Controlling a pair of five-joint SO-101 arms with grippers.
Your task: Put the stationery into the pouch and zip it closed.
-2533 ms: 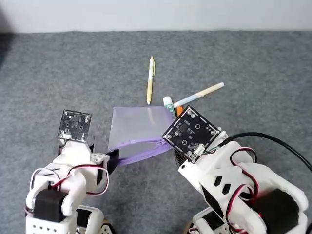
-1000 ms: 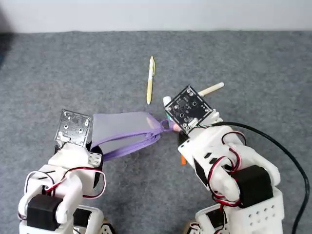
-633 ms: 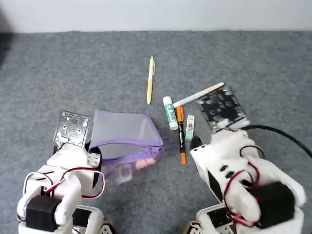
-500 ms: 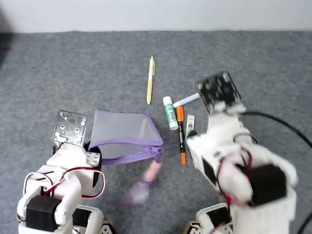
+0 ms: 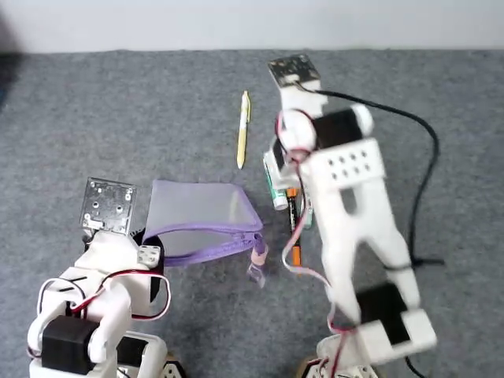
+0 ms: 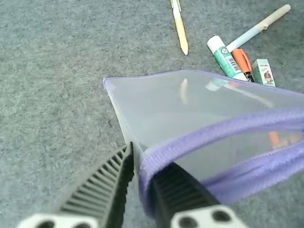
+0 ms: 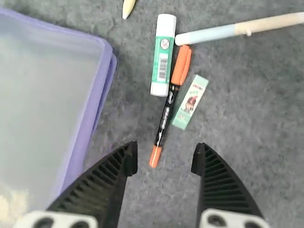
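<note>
A translucent purple pouch (image 5: 201, 216) lies on the grey carpet with its zip mouth (image 6: 223, 142) gaping. My left gripper (image 6: 135, 159) is shut on the pouch's corner beside the zip. To the pouch's right lie a green glue stick (image 7: 163, 54), an orange marker (image 7: 170, 104), a small green box (image 7: 190, 101) and a pastel pen (image 7: 237, 29). My right gripper (image 7: 165, 148) hangs open above the marker's tip and holds nothing. A yellow pen (image 5: 243, 130) lies farther back. The right arm (image 5: 339, 165) stretches over the stationery and hides part of it in the high view.
The zip pull (image 5: 258, 256) lies loose at the pouch's near right corner. Grey carpet (image 5: 441, 118) covers the table, with a pale wall behind. A black cable (image 5: 425, 173) runs along the right arm.
My right gripper let go of the zip pull and the arm swung out over the stationery. The pouch settled back with its mouth open. The left gripper kept its hold.
</note>
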